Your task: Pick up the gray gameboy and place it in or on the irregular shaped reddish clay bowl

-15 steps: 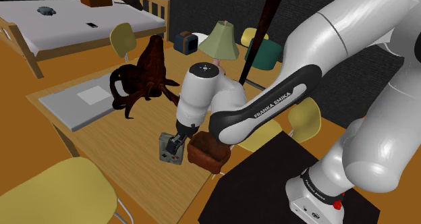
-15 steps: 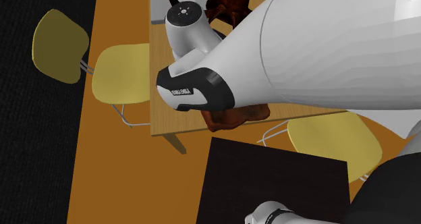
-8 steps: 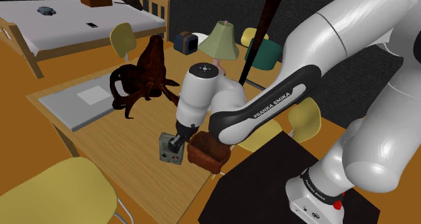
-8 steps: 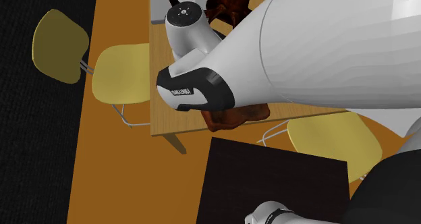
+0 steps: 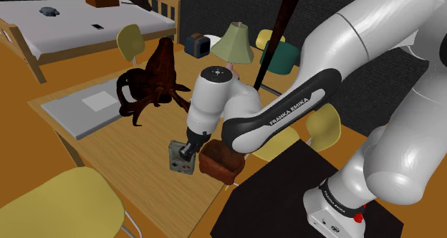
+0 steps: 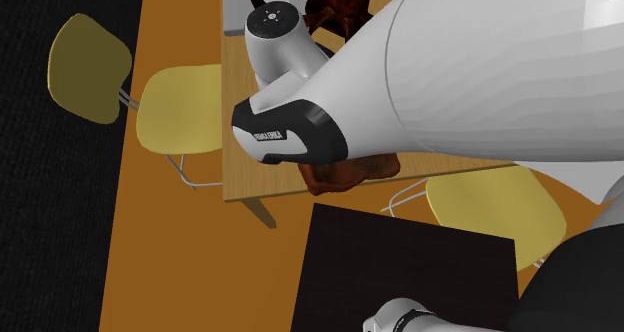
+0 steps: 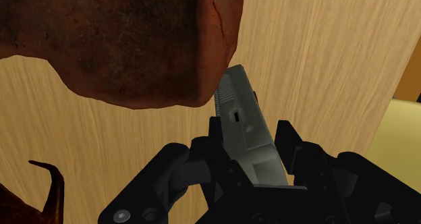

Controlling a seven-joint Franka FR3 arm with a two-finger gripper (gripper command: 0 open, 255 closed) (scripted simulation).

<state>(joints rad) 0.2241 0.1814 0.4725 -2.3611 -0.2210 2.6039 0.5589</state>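
Observation:
The grey gameboy [image 5: 179,158] stands on its edge on the wooden table [image 5: 107,140], close to the near edge. My black gripper [image 5: 188,151] comes down on it from above and is shut on it. In the wrist view both fingers clasp the gameboy [image 7: 244,128] by its flat sides, with the gripper [image 7: 248,148] around its lower half. The reddish-brown clay bowl [image 5: 218,162] sits right beside the gameboy toward the shoulder view's right. In the wrist view the bowl [image 7: 121,44] nearly touches the gameboy's end, and in the second exterior view the bowl [image 6: 350,172] peeks from under the arm.
A dark brown antler-like sculpture [image 5: 152,82] stands on the table beyond the gripper, next to a grey mat [image 5: 82,104]. Yellow chairs [image 5: 61,204] [image 6: 182,118] surround the table. A lamp [image 5: 233,43] and a bed [image 5: 79,25] lie farther back. The black stand [image 5: 286,193] is at lower right.
The fingers have closed onto the gameboy over the last second. The arm, the gameboy and the bowl have stayed where they were.

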